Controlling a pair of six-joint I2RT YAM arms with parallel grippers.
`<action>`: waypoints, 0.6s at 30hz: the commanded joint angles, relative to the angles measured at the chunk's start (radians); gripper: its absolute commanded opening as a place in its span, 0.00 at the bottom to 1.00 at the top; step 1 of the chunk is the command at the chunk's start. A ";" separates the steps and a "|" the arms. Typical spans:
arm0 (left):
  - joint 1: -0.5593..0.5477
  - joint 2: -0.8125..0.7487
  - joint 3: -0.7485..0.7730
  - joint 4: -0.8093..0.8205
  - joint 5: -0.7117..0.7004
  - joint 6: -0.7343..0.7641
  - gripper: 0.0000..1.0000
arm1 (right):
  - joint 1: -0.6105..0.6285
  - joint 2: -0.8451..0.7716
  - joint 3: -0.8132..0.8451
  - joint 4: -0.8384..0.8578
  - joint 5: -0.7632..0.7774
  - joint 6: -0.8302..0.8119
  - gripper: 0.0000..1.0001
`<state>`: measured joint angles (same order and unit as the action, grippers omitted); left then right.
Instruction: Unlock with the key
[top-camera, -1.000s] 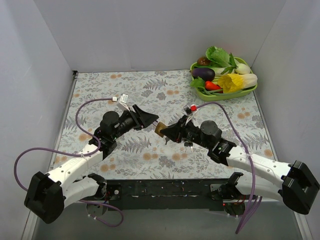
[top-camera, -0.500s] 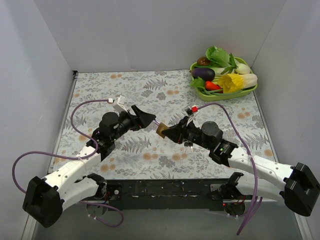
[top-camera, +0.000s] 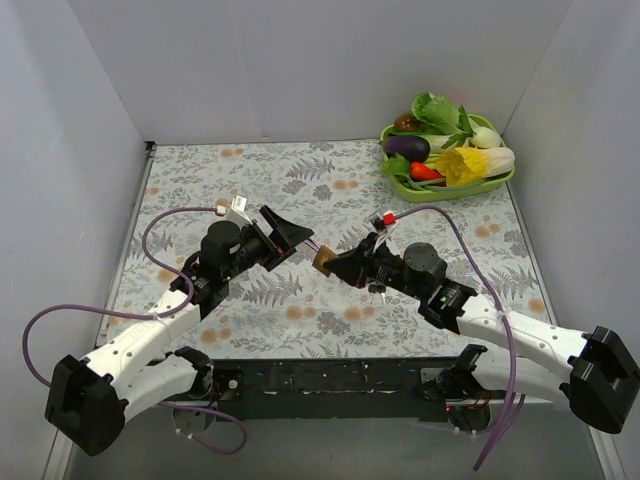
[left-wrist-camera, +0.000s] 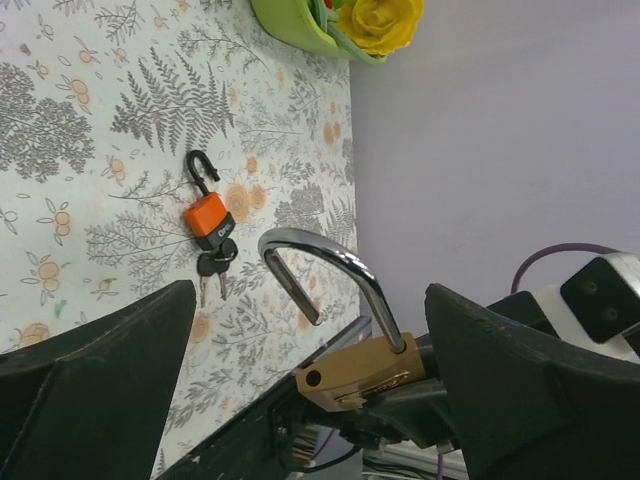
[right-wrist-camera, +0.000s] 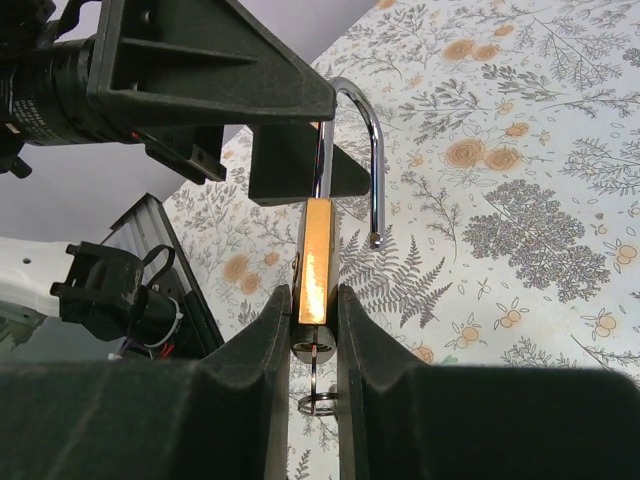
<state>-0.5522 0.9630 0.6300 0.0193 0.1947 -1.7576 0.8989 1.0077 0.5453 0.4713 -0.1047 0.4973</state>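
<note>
A brass padlock (right-wrist-camera: 314, 268) with its steel shackle (right-wrist-camera: 372, 150) swung open is held above the table. My right gripper (right-wrist-camera: 312, 300) is shut on the padlock's body. A key (right-wrist-camera: 318, 347) sits in the keyhole at its lower end, and a key ring (right-wrist-camera: 318, 402) hangs below. In the top view the padlock (top-camera: 324, 260) is at mid-table, at the tip of my right gripper (top-camera: 335, 265). My left gripper (top-camera: 292, 234) stands open just to its left, with the shackle (left-wrist-camera: 330, 262) between its spread fingers but touching neither.
An orange padlock (left-wrist-camera: 208, 222) with black keys lies on the flowered cloth, below the right arm in the top view (top-camera: 375, 290). A green tray (top-camera: 440, 192) of vegetables stands at the back right corner. Walls close in three sides.
My left gripper has opened wide and drawn back a little to the left, off the shackle. The right gripper keeps hold of the brass padlock, almost still.
</note>
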 joint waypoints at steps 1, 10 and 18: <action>0.000 0.020 0.005 0.109 0.044 -0.108 0.98 | 0.006 -0.021 0.018 0.148 -0.039 0.020 0.01; 0.001 0.103 -0.013 0.316 0.097 -0.143 0.98 | 0.012 -0.006 -0.028 0.196 -0.092 0.084 0.01; 0.000 0.118 -0.030 0.508 0.155 -0.135 0.98 | 0.018 0.006 -0.058 0.231 -0.096 0.112 0.01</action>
<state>-0.5518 1.0794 0.6025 0.3748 0.2939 -1.8912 0.9127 1.0172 0.4919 0.5560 -0.1921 0.5800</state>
